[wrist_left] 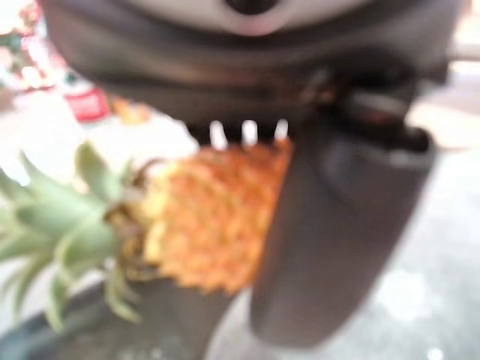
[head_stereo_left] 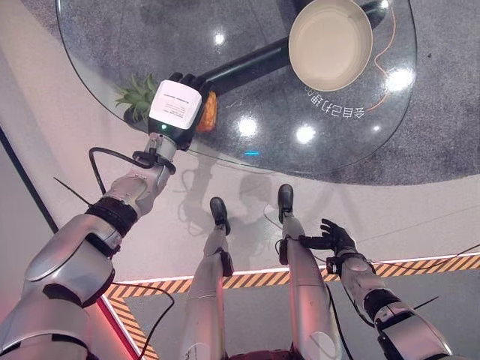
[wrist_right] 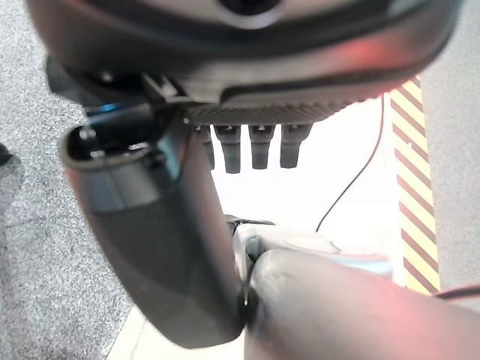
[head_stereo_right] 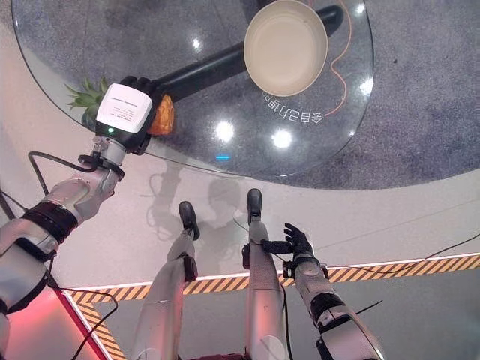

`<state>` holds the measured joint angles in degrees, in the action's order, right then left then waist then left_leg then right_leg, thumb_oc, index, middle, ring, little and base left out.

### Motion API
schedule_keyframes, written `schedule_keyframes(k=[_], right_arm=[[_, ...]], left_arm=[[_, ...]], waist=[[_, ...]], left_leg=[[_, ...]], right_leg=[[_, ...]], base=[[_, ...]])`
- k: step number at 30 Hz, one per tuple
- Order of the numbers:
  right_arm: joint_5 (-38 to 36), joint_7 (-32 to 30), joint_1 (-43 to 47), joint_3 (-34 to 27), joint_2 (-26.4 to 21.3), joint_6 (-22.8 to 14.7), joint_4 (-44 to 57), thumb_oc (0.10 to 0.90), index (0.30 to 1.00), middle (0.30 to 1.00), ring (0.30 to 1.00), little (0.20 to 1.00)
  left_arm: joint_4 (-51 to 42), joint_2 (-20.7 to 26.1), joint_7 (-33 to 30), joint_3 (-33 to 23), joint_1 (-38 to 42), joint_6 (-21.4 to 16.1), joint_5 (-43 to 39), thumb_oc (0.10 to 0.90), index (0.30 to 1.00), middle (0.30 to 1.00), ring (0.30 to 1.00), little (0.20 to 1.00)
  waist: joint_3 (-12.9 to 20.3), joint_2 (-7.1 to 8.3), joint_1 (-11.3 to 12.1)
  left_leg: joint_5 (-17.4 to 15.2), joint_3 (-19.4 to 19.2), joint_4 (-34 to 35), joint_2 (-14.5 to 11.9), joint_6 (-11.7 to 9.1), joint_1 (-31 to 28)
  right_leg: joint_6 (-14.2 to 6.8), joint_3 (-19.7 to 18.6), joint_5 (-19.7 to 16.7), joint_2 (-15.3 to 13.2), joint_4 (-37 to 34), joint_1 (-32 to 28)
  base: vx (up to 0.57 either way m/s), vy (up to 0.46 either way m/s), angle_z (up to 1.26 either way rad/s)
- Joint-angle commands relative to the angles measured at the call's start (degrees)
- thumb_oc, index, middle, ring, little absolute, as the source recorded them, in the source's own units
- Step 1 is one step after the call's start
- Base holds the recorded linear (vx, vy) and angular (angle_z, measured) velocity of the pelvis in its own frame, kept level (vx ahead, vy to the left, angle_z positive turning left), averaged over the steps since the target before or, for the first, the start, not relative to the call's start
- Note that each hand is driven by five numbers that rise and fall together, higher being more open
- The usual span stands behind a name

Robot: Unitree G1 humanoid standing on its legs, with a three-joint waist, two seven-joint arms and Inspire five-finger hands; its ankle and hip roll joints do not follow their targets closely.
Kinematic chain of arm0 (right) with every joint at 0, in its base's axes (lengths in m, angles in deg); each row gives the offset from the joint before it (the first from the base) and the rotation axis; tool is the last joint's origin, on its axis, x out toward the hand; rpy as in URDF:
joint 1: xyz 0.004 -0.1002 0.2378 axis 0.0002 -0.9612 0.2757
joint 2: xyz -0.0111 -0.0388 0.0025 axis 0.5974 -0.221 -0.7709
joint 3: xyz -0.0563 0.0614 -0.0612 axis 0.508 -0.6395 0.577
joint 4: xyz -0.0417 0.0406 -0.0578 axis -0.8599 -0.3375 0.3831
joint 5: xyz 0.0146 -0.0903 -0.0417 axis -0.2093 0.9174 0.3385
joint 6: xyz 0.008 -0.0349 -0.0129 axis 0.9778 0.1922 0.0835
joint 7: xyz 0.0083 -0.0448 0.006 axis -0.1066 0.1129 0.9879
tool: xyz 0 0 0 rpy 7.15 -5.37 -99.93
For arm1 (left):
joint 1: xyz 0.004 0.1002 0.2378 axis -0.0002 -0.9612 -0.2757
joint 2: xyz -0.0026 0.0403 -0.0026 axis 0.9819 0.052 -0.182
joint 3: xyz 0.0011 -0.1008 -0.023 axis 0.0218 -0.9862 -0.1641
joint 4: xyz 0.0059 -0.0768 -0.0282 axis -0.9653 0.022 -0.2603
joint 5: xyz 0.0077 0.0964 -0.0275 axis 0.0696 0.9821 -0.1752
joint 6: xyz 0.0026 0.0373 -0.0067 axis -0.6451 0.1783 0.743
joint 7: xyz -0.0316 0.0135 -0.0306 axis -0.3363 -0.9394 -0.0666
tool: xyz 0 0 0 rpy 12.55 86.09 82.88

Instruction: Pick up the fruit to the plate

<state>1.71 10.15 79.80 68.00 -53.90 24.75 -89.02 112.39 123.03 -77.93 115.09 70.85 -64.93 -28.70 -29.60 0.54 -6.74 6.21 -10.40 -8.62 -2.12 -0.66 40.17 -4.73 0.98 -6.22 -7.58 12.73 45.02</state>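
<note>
Pineapple [wrist_left: 202, 225] is the fruit here, lying near the left edge of the glass table [head_stereo_left: 322, 150], and the left hand [head_stereo_left: 180, 105] has its thumb and fingers spread open at the orange body. I think a grip can slip, because the skin is rough and the leafy crown makes one end heavy; then the fruit may roll off the near edge. The right hand [head_stereo_left: 335, 237] hangs low with relaxed, spread fingers. I count one pineapple, one plate [head_stereo_left: 330, 43], one table.
</note>
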Motion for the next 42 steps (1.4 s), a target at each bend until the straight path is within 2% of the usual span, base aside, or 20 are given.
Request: schedule_keyframes(k=[1, 2, 3, 8, 18, 28, 32, 42], right_arm=[[0.84, -1.91, -4.07, 2.43, -1.44, 2.38, -1.09, 0.800, 0.900, 0.900, 0.900, 0.900], [0.91, -1.99, -3.88, 2.42, -1.25, 2.39, -1.25, 0.800, 0.900, 0.900, 0.900, 0.900], [1.03, -2.10, -3.67, 2.49, -0.99, 2.34, -1.52, 0.800, 0.900, 0.900, 0.900, 0.900], [1.16, -2.12, -3.72, 2.39, -1.06, 2.47, -1.16, 0.800, 0.900, 0.900, 0.900, 0.900], [1.07, -1.89, -3.75, 2.21, -0.90, 2.21, -1.56, 0.800, 0.900, 0.900, 0.900, 0.900], [0.74, -1.65, -3.91, 1.74, -0.83, 1.94, -1.87, 0.800, 0.900, 0.900, 0.900, 0.900], [0.57, -1.61, -4.34, 1.41, -0.50, 1.67, -1.98, 0.800, 0.900, 0.900, 0.900, 0.900], [-0.07, -1.57, -6.72, -0.33, -0.29, 1.00, -0.98, 0.800, 0.900, 0.900, 0.900, 0.900]], left_arm=[[6.67, -0.58, 2.70, -2.63, -0.09, 0.51, -2.42, 0.800, 0.900, 0.900, 0.900, 0.900], [7.04, -1.11, 3.05, -2.77, -0.28, -0.06, -3.54, 0.800, 0.900, 0.900, 0.900, 0.900], [7.03, -1.89, 3.50, -3.05, -0.68, -1.36, -4.13, 0.100, 0.300, 0.300, 0.300, 0.200], [5.78, -1.94, 2.96, -2.52, -0.78, -3.15, -3.69, 0.100, 0.300, 0.300, 0.300, 0.200], [3.00, -1.70, 2.96, -1.54, -1.57, -2.43, -4.71, 0.100, 0.300, 0.300, 0.300, 0.200], [3.41, -2.24, 1.40, -3.32, -3.54, -2.07, -7.43, 0.100, 0.300, 0.300, 0.300, 0.200], [3.22, -2.44, 0.10, -5.15, -5.00, -2.21, -10.27, 0.100, 0.300, 0.300, 0.300, 0.200], [-1.22, -1.50, -6.02, -14.60, -11.62, -7.46, -16.95, 0.100, 0.300, 0.300, 0.300, 0.200]], waist=[[-0.19, 0.73, -0.66], [-0.19, 0.75, -0.67], [-0.19, 0.71, -0.62], [-0.19, 0.64, -0.60], [-0.19, -0.05, -0.15], [-0.19, -0.43, 0.21], [-0.19, -0.58, 0.53], [-0.19, -0.72, 2.36]], left_leg=[[-0.90, 0.54, -6.17, -0.92, -1.39, 4.05], [-0.88, 0.53, -6.10, -0.93, -1.36, 4.11], [-0.85, 0.64, -6.14, -0.85, -1.34, 4.28], [-0.80, 0.60, -5.85, -0.78, -1.33, 4.08], [-1.01, 0.92, -6.12, -0.64, -1.34, 3.48], [-1.04, 1.00, -5.67, -0.55, -1.33, 1.92], [-1.15, 1.22, -5.37, -0.48, -1.26, 0.46], [-1.67, 2.57, -4.08, 0.00, -1.09, -6.48]], right_leg=[[0.75, 2.11, -4.10, 0.86, -3.30, -1.31], [0.73, 2.13, -4.11, 0.86, -3.29, -1.24], [0.75, 2.11, -4.19, 0.89, -3.23, -1.05], [0.75, 2.06, -4.10, 0.94, -3.44, -1.32], [0.70, 2.21, -3.81, 0.65, -3.20, -2.04], [0.78, 2.17, -3.41, 0.59, -3.34, -3.54], [0.80, 2.20, -3.16, 0.52, -3.46, -4.97], [1.15, 3.09, -1.47, 0.40, -3.85, -12.24]], base=[[0.00, 0.000, 0.00], [0.00, 0.000, 0.00], [0.00, 0.000, 0.00], [0.00, 0.000, 0.00], [0.00, 0.000, 0.00], [0.00, 0.000, 0.00], [0.00, 0.000, 0.00], [-0.01, -0.025, 0.00]])
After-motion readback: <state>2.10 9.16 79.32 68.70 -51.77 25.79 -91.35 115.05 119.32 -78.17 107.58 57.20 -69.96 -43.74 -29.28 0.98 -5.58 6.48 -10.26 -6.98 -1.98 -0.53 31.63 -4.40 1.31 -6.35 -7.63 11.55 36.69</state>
